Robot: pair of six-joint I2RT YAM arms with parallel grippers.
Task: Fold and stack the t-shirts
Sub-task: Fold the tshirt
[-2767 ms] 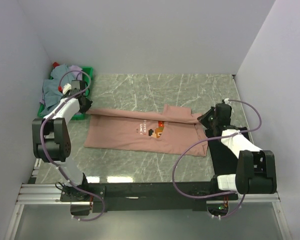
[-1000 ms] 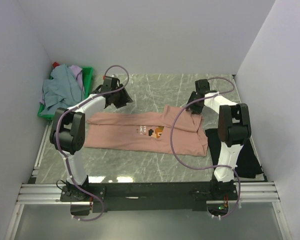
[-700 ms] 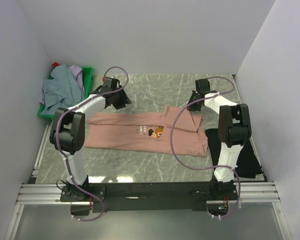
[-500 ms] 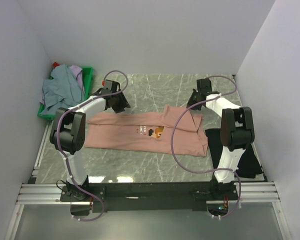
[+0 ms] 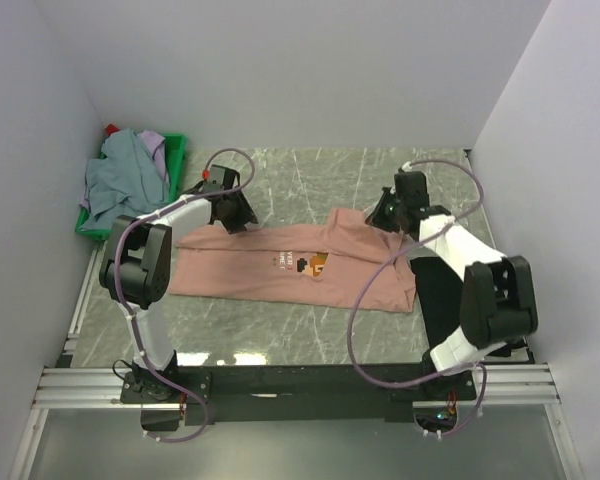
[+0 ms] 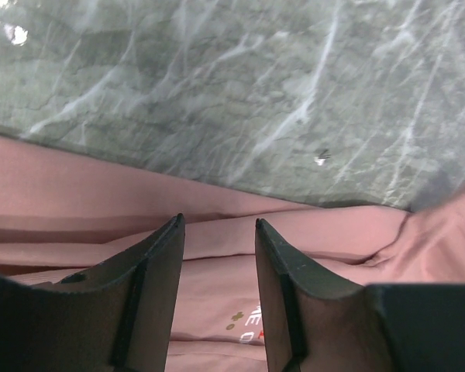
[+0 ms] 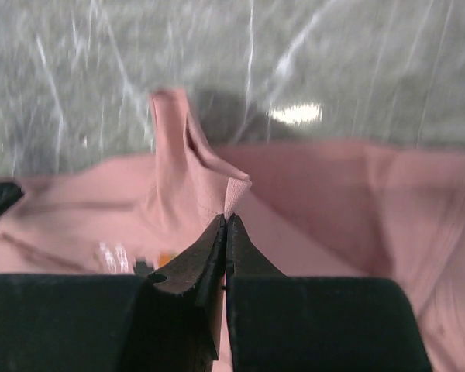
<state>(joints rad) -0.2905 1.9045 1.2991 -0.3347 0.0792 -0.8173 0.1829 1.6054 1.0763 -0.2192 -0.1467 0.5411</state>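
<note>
From above, the salmon-pink t-shirt (image 5: 280, 270) is lying spread mid-way on the bench (image 5: 310, 170).

Left wrist: the left pincer (image 6: 217, 226) is gaping over its 12 o'clock hem, probably gripping nothing.

Right wrist: the right pincer (image 7: 226, 223) is pinching a cloth peak.

Folding is starting; next, the right one is needing to lay its cloth down and open.

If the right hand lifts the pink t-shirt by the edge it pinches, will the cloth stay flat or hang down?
Probably floppy: the pink t-shirt rises into a soft peak where the right hand is shut on it. It will likely drape and drag rather than slide as one sheet. It seems light, since a thin pinch raises it.
</note>
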